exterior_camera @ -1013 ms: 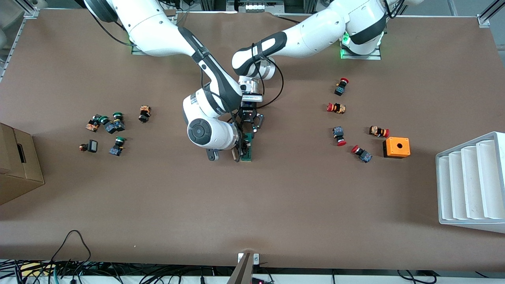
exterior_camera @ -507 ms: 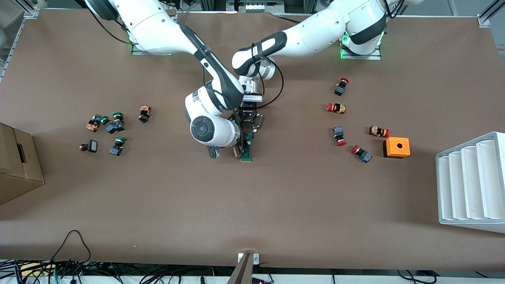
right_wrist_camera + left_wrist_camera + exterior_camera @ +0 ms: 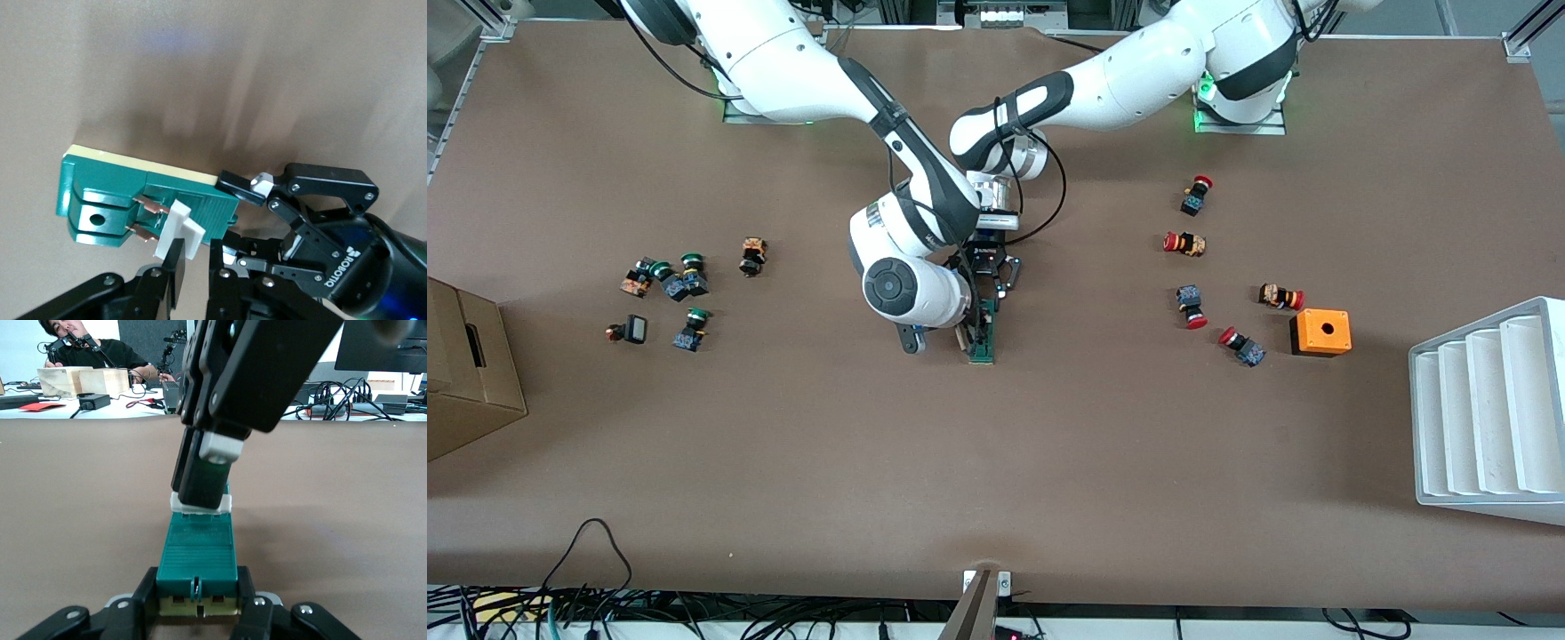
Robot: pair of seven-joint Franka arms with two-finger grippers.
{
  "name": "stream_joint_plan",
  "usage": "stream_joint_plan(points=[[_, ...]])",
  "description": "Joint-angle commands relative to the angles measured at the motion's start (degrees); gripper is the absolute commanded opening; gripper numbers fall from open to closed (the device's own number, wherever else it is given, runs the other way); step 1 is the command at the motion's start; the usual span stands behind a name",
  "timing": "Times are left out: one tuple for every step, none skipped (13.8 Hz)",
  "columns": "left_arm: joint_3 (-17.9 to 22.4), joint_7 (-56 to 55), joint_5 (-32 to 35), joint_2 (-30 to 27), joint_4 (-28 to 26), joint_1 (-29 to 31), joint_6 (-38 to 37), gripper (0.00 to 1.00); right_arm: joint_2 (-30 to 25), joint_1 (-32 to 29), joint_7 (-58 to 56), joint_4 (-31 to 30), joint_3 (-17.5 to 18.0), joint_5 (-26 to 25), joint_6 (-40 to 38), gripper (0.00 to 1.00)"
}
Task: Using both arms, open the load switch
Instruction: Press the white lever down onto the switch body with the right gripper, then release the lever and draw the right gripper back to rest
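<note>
The load switch [image 3: 983,342] is a slim dark-green block lying in the middle of the table. My left gripper [image 3: 988,311] is shut on one end of it; in the left wrist view its fingers [image 3: 150,593] clamp both sides of the green body [image 3: 200,550]. My right gripper [image 3: 966,339] comes down on the switch's other end. In the right wrist view, that gripper [image 3: 198,261] is shut on the white tab [image 3: 179,230], which stands out from the green body [image 3: 107,193] with copper pins [image 3: 148,208] showing.
Several red-capped push buttons [image 3: 1184,243] and an orange box with a hole [image 3: 1320,332] lie toward the left arm's end, near a white stepped rack [image 3: 1485,409]. Green-capped buttons [image 3: 680,284] and a cardboard box [image 3: 463,373] sit toward the right arm's end.
The right arm's wrist has shifted slightly toward the left arm's end while its gripper stays on the tab. The load switch and the left gripper have not moved.
</note>
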Motion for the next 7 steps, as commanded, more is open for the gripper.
stream_joint_plan(points=[[-1.0, 0.4, 3.4, 2.1, 3.7, -0.2, 2.8, 0.00, -1.1, 0.6, -0.4, -2.4, -0.1, -0.8, 2.4, 0.22], [-1.0, 0.4, 3.4, 2.1, 3.7, -0.2, 2.8, 0.00, -0.9, 0.6, -0.5, -2.7, -0.1, -0.9, 2.7, 0.22], [-1.0, 0.4, 3.4, 2.1, 3.7, -0.2, 2.8, 0.00, -0.9, 0.6, -0.5, -3.0, -0.1, -0.9, 3.1, 0.22], [-1.0, 0.4, 3.4, 2.1, 3.7, -0.2, 2.8, 0.00, -0.8, 0.6, -0.6, -3.2, -0.1, -1.0, 3.4, 0.22], [-1.0, 0.4, 3.4, 2.1, 3.7, -0.2, 2.8, 0.00, -0.8, 0.6, -0.6, -3.3, -0.1, -1.4, 3.5, 0.22], [-1.0, 0.4, 3.4, 2.1, 3.7, -0.2, 2.8, 0.00, -0.8, 0.6, -0.7, -3.3, -0.1, -1.5, 3.5, 0.22], [-1.0, 0.4, 3.4, 2.1, 3.7, -0.2, 2.8, 0.00, -0.9, 0.6, -0.7, -3.3, -0.1, -1.5, 3.4, 0.22]])
